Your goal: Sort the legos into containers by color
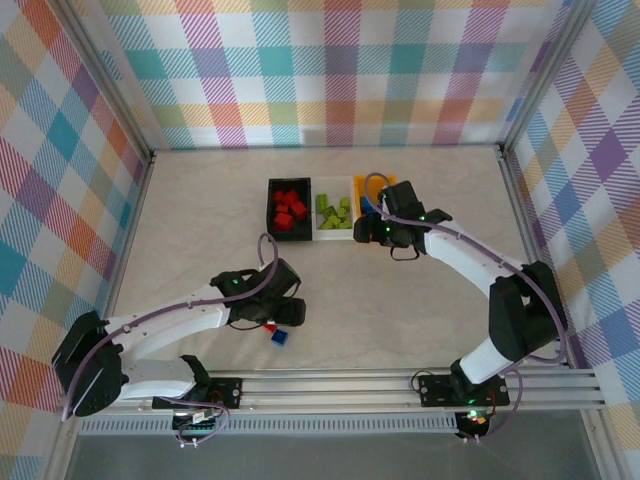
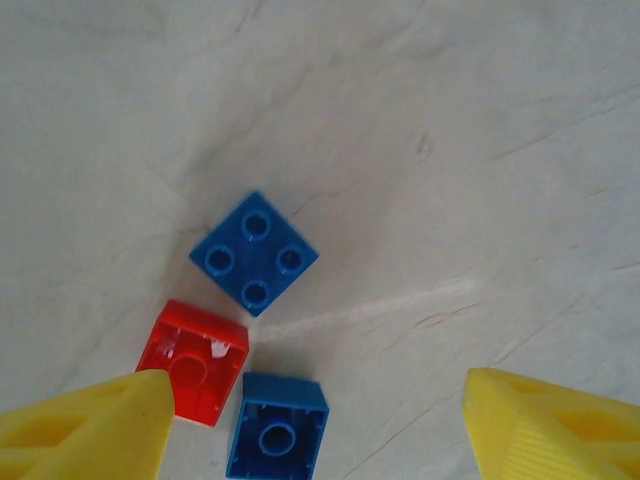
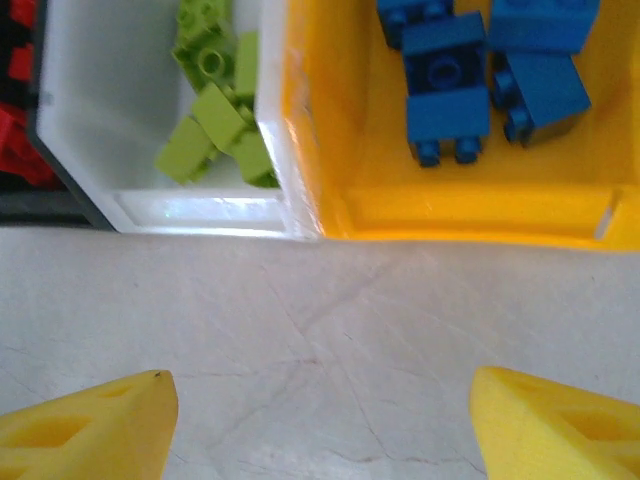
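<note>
Over the pale table [image 1: 200,220], left tool [image 2: 315,388] and right tool [image 3: 322,380] gape empty.

Legos [image 2: 254,252] — glossy plastic; containers [image 3: 450,215] — shiny smooth plastic; table [image 2: 480,120] matt, marbled.

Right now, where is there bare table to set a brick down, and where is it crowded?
Free: the wide stretch of table left of the black bin, and the strip between the right hand and the white bin and the orange bin. Crowded: under the left hand, where two blue bricks and a red brick lie close together.
</note>
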